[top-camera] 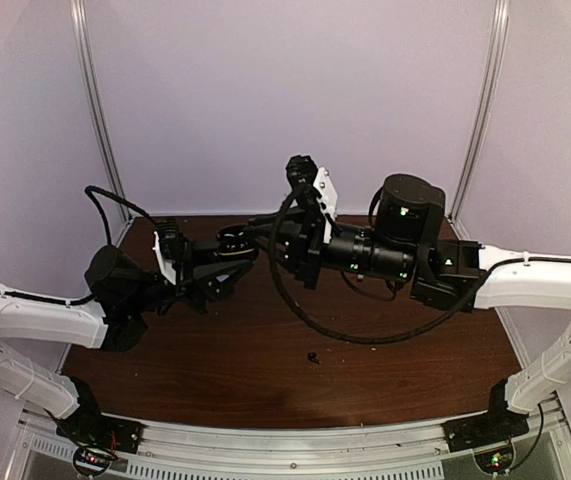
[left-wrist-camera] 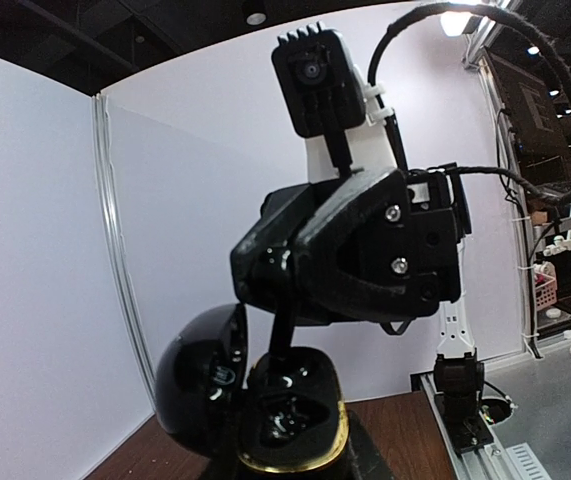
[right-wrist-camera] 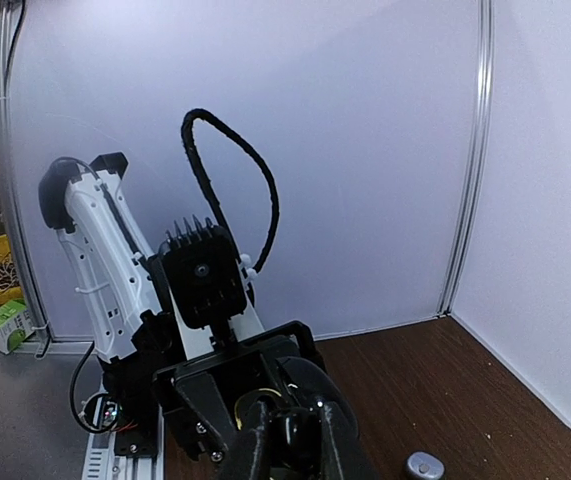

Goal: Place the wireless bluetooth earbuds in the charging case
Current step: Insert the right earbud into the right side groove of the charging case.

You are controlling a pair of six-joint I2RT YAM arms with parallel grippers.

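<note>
On the dark wood surface (top-camera: 265, 385) you had a black earbud (top-camera: 313, 357) and a pale earbud (right-wrist-camera: 423, 465) lying loose. Your left end effector (top-camera: 231, 246) clamped the open charging case (left-wrist-camera: 285, 430). Your right end effector (right-wrist-camera: 293, 447) stood narrow over it, and I couldn't tell what it held. The buds looked light and slick, so pinch them across their sides.

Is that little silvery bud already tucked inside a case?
No, the right wrist view shows the silvery bud lying loose on the brown table, outside any case.
</note>
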